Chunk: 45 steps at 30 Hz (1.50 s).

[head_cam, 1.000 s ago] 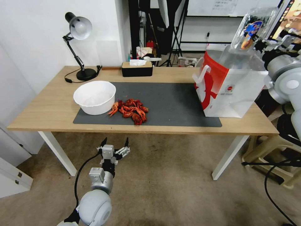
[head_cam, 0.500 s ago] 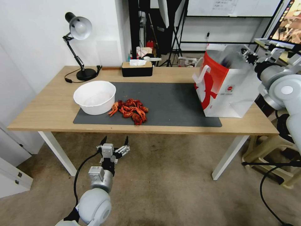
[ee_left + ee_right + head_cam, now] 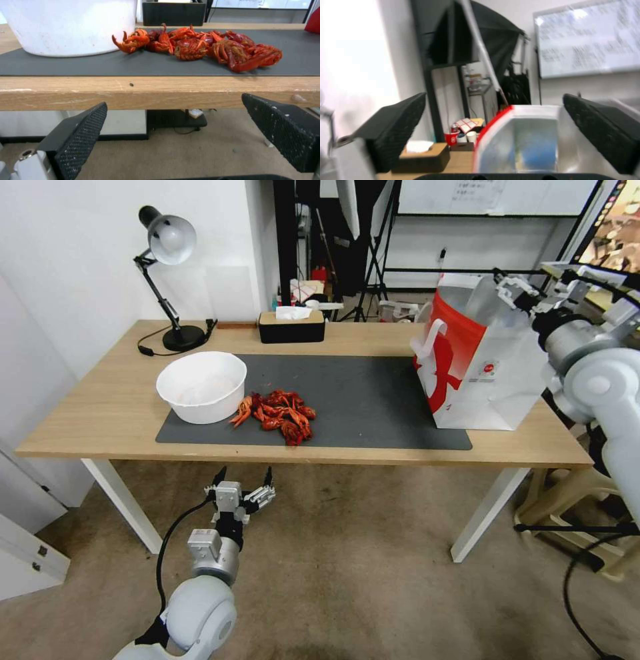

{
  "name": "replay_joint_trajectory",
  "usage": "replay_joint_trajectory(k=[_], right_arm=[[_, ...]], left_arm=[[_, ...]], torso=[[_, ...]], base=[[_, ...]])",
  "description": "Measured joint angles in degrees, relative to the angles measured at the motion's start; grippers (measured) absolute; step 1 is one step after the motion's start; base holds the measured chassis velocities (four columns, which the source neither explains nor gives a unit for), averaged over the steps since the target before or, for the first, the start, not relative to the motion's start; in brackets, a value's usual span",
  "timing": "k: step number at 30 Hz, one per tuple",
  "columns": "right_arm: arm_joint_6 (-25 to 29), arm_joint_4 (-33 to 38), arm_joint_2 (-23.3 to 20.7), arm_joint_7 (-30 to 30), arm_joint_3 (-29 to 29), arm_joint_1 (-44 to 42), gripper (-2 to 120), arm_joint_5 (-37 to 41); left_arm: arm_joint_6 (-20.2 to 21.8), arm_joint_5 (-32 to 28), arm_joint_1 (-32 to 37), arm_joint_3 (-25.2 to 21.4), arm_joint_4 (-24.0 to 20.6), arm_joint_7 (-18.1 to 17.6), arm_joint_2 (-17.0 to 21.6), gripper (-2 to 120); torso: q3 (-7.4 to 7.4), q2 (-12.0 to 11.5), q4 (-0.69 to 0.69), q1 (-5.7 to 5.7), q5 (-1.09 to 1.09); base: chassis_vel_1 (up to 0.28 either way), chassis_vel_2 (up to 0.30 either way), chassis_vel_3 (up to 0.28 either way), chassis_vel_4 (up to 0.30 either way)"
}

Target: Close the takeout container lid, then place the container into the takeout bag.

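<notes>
— Takeout bag (image 3: 490, 373) stands upright at the right end of the bench (image 3: 100, 407), partly on the dark mat (image 3: 367, 400); seen from the head camera, the right pincer (image 3: 519, 292) hangs at the bag's open mouth, fingers spread and holding nothing.
— And the left one?
— Left pincer (image 3: 244, 481) sits low in front of the bench edge, released too; above it on the mat a heap of red crayfish (image 3: 279, 415) touches the white bowl (image 3: 201, 385).
— From the left wrist?
— Both black pads (image 3: 81, 135) parted under the bench edge; crayfish (image 3: 200, 46) just beside the bowl (image 3: 71, 25).
— The right wrist?
— Pads (image 3: 395, 130) wide apart over the bag (image 3: 506, 140); a blurred blue patch, likely the takeout container (image 3: 535, 150), lies down inside the silvery lining; a tissue box (image 3: 420, 156) stands on the bench beyond.
</notes>
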Motion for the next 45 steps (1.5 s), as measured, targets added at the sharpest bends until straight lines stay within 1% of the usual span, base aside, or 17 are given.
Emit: replay_joint_trajectory(k=[2, 6, 8, 12, 15, 16, 20, 22, 23, 26, 27, 30, 31, 34, 35, 38, 45], right_arm=[[2.3, 2.7, -1.0, -3.4, 0.9, -4.6, 108, -4.2], [4.7, 4.8, -1.6, -5.7, 2.0, -8.8, 112, -6.4], [7.6, 6.5, -2.0, -8.0, 3.8, -13.6, 114, -9.4], [9.4, 8.2, -2.0, -9.1, 5.5, -17.3, 114, -11.5], [11.2, 11.2, -0.9, -9.0, 8.5, -24.7, 113, -15.5], [11.2, 11.2, -0.9, -9.0, 8.5, -24.7, 113, -15.5], [14.2, 13.2, 3.8, -7.4, 9.4, -31.5, 108, -19.6], [16.0, 14.0, 8.0, -6.3, 9.8, -35.6, 103, -22.5], [16.0, 14.0, 8.0, -6.3, 9.8, -35.6, 103, -22.5], [19.6, 14.8, 14.8, -4.4, 10.6, -42.2, 100, -28.5], [19.6, 14.8, 14.8, -4.4, 10.6, -42.2, 100, -28.5], [23.0, 14.4, 20.6, -3.4, 10.9, -47.6, 100, -33.4], [23.0, 14.4, 20.6, -3.4, 10.9, -47.6, 100, -33.4], [27.0, 12.5, 25.1, -3.4, 11.0, -52.5, 100, -37.4], [27.0, 12.5, 25.1, -3.4, 11.0, -52.5, 100, -37.4], [31.4, 10.3, 28.9, -3.6, 10.8, -56.9, 100, -41.8], [35.3, 6.4, 31.6, -4.5, 10.8, -58.4, 100, -42.7]], left_arm=[[-0.2, 0.0, 0.0, 0.1, 0.0, 0.2, -0.2, 100], [-0.7, -0.1, 0.2, 0.0, 0.0, 0.4, -0.2, 100], [-1.0, -0.2, 0.4, 0.0, 0.0, 0.7, -0.2, 100], [-1.5, -0.7, 0.6, -0.1, -0.1, 0.9, -0.3, 100], [-2.7, -0.9, 0.8, -0.4, -0.1, 1.5, -0.6, 100], [-2.7, -0.9, 0.8, -0.4, -0.1, 1.5, -0.6, 100], [-4.2, -1.0, 1.8, -1.4, 0.0, 2.4, -1.0, 100], [-5.3, -1.5, 2.6, -2.3, -0.2, 3.9, -1.1, 100], [-5.3, -1.5, 2.6, -2.3, -0.2, 3.9, -1.1, 100], [-6.6, -1.5, 3.0, -2.8, -0.3, 6.0, -1.2, 100], [-6.6, -1.5, 3.0, -2.8, -0.3, 6.0, -1.2, 100], [-7.7, -0.5, 3.1, -3.0, 0.2, 6.8, -1.1, 100], [-7.7, -0.5, 3.1, -3.0, 0.2, 6.8, -1.1, 100], [-9.1, -0.1, 3.3, -3.1, 0.9, 7.5, -1.2, 100], [-9.1, -0.1, 3.3, -3.1, 0.9, 7.5, -1.2, 100], [-10.8, 0.6, 3.4, -3.0, 1.6, 7.9, -1.4, 100], [-11.9, 2.0, 3.6, -3.0, 2.0, 8.3, -2.0, 100]], torso=[[0.00, 0.0, 0.00, 0.00, -0.01], [0.00, 0.0, 0.00, 0.00, 0.00], [0.00, 0.0, -0.01, 0.00, 0.01], [0.00, 0.0, 0.00, 0.00, 0.00], [-0.01, 0.0, 0.01, 0.00, -0.02], [-0.01, 0.0, 0.01, 0.00, -0.02], [0.00, 0.0, -0.02, 0.00, -0.01], [0.00, 0.0, 0.02, 0.01, 0.03], [0.00, 0.0, 0.02, 0.01, 0.03], [0.00, 0.0, -0.01, 0.00, -0.02], [0.00, 0.0, -0.01, 0.00, -0.02], [0.00, 0.0, 0.00, 0.00, -0.02], [0.00, 0.0, 0.00, 0.00, -0.02], [-0.01, 0.0, -0.01, 0.00, 0.00], [-0.01, 0.0, -0.01, 0.00, 0.00], [0.00, 0.0, -0.01, 0.00, -0.01], [0.00, 0.0, 0.00, 0.00, 0.00]], base=[[0.000, 0.000, 0.000, 0.000], [0.000, 0.000, 0.000, 0.000], [0.000, 0.000, 0.000, 0.000], [0.000, 0.000, 0.000, 0.000], [0.000, 0.000, 0.000, 0.000], [0.000, 0.000, 0.000, 0.000], [0.000, 0.000, 0.000, 0.000], [0.000, 0.000, 0.000, 0.000], [0.000, 0.000, 0.000, 0.000], [0.000, 0.000, 0.000, 0.000], [0.000, 0.000, 0.000, 0.000], [0.000, 0.000, 0.000, 0.000], [0.000, 0.000, 0.000, 0.000], [0.000, 0.000, 0.000, 0.000], [0.000, 0.000, 0.000, 0.000], [0.000, 0.000, 0.000, 0.000], [0.000, 0.000, 0.000, 0.000]])
